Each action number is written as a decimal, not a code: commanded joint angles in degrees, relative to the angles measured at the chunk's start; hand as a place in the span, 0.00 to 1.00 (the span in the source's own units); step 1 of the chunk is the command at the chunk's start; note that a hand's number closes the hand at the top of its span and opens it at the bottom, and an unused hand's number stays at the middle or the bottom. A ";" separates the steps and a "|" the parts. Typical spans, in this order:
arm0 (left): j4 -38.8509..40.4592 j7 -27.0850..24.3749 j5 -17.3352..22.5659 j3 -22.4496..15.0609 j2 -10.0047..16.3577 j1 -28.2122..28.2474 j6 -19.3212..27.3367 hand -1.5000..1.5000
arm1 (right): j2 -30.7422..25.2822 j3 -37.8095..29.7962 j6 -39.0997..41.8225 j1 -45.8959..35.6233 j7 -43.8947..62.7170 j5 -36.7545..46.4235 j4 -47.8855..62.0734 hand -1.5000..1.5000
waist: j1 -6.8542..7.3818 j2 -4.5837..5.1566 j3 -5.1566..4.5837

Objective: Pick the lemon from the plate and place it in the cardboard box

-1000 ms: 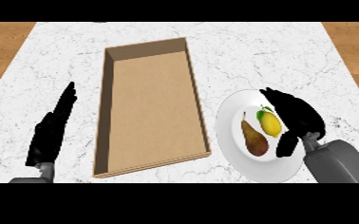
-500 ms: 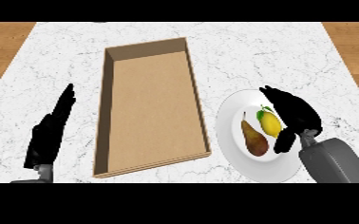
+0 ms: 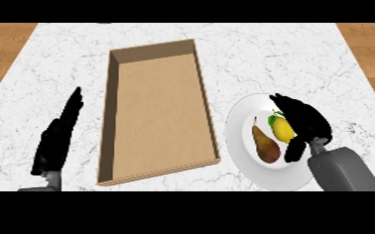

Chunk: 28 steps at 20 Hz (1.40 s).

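A yellow lemon (image 3: pixel 281 129) with a small green leaf lies on a white plate (image 3: pixel 244 124) at the lower right of the counter. My right hand (image 3: pixel 304 121) hangs over the plate's right half, fingers curved around the lemon's right side and thumb below it. Whether they touch it is unclear. An open cardboard box (image 3: pixel 157 111) sits left of the plate, long and shallow, with nothing inside. My left hand (image 3: pixel 58 135) rests open at the far left, fingers straight and pointing up, apart from the box.
A brown pear (image 3: pixel 265 145) lies on the plate just left of the lemon. The counter is white marble (image 3: pixel 271 54), with wooden floor showing at the upper corners.
My right hand has crept slightly closer round the lemon. The left hand shifted very slightly. The lemon and pear stay in place.
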 commanded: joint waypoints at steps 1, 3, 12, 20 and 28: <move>-1.36 0.62 -1.09 0.95 -0.24 1.30 -0.90 0.50 | 2.56 0.13 -1.68 -0.14 -1.74 4.18 3.88 0.00 | 0.09 0.02 0.01; -1.29 -0.04 -1.68 1.23 0.14 1.26 -1.50 0.50 | 1.28 -0.99 -2.82 0.59 -4.81 4.69 6.24 0.00 | 0.07 0.03 0.01; 1.72 -1.65 -0.44 3.54 0.19 -1.33 -3.43 0.50 | 0.31 -2.32 -10.92 -1.12 -8.00 10.03 5.90 1.00 | 0.03 0.07 0.01; -2.11 2.18 -0.89 3.31 -0.31 -0.22 -3.96 0.50 | 6.01 0.19 -15.31 5.91 0.55 15.45 -4.92 1.00 | -0.70 -0.32 -0.02; -1.50 -0.64 -1.65 3.73 -1.66 3.45 -1.50 0.50 | 20.75 7.49 -18.88 23.09 30.51 27.63 -22.19 1.00 | -3.12 -1.17 -0.22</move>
